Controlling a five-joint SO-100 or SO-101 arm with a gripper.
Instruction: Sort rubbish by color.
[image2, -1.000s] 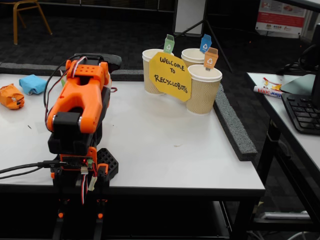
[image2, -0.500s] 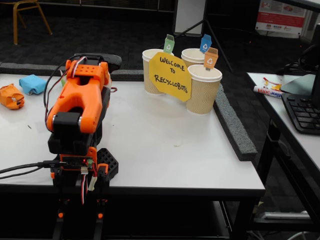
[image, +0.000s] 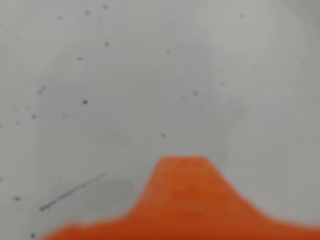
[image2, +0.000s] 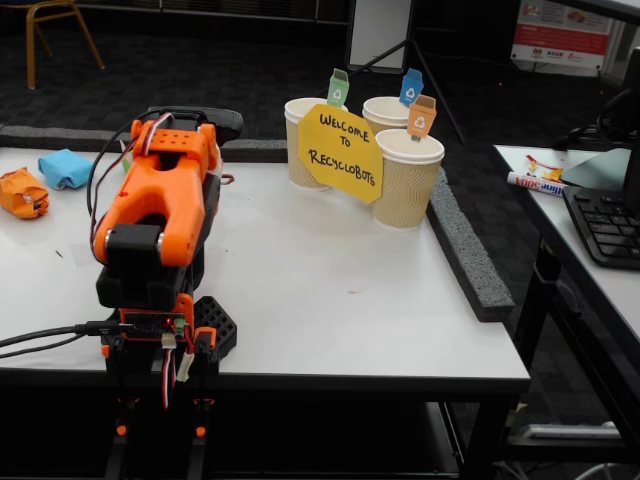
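1. The counter (image2: 330, 290) is mostly bare; I sit folded on it, nothing sorted yet.
2. Three tagged cups (image2: 408, 180) wait at the back.
3. The orange wad (image2: 22, 193) and blue wad (image2: 65, 168) lie at the far left, near each other; green is hidden.
4. I cannot tell how my jaws stand.

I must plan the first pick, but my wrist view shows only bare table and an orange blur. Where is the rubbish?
Observer: In the fixed view an orange wad lies at the far left edge of the table.
Operator: Is there any other wad?
Observer: A light blue wad lies just behind it, slightly to the right.
Operator: And the bins?
Observer: Three paper cups stand at the back right, each with a coloured tag.
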